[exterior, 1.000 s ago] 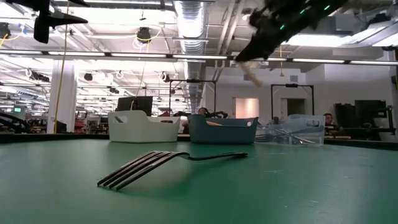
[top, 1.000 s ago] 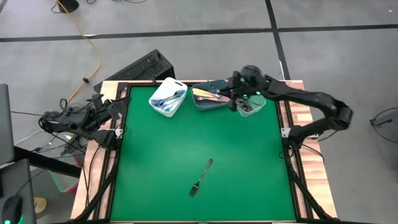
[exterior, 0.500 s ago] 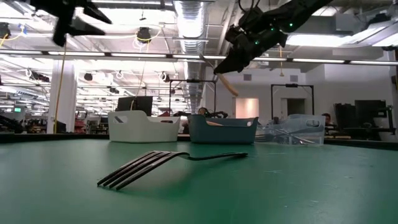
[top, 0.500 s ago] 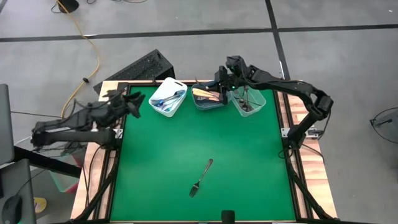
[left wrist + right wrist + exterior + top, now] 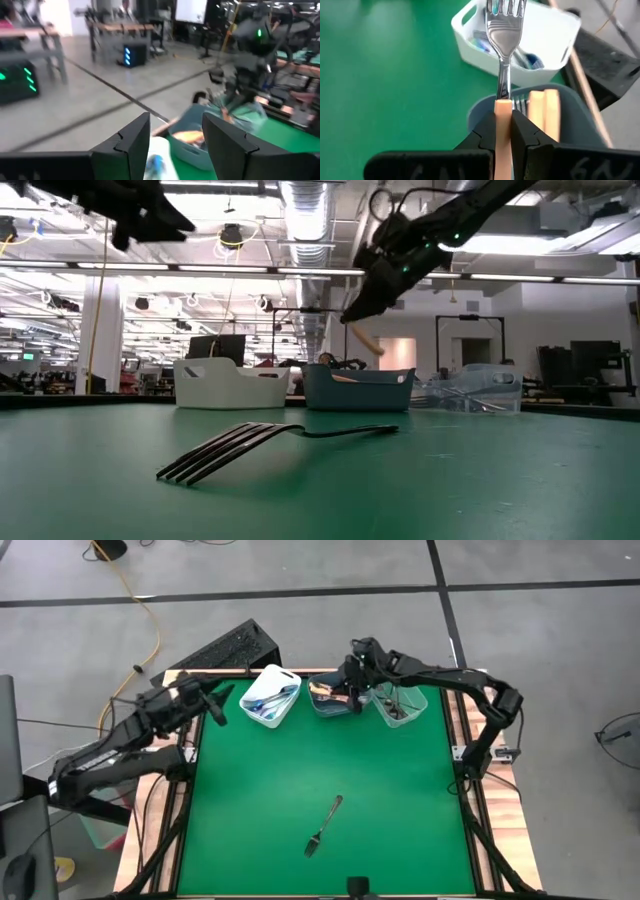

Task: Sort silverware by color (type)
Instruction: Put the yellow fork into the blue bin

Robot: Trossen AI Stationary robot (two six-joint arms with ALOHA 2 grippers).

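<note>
Orange-handled fork [image 5: 503, 75] clamped in right pincer [image 5: 504, 131] above grey-blue bin [image 5: 330, 705]; left pincer [image 5: 175, 137] part open; one fork [image 5: 324, 825] on mat.

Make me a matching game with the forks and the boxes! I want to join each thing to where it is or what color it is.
Things:
1. orange-handled fork
2. black fork
3. white bin
4. grey-blue bin

Places or states:
A. lying alone on the green table
B. holds blue-handled pieces
C. pinched in the right gripper, up in the air
D. middle box, orange handles inside

Pairs: 1-C, 2-A, 3-B, 4-D
</note>
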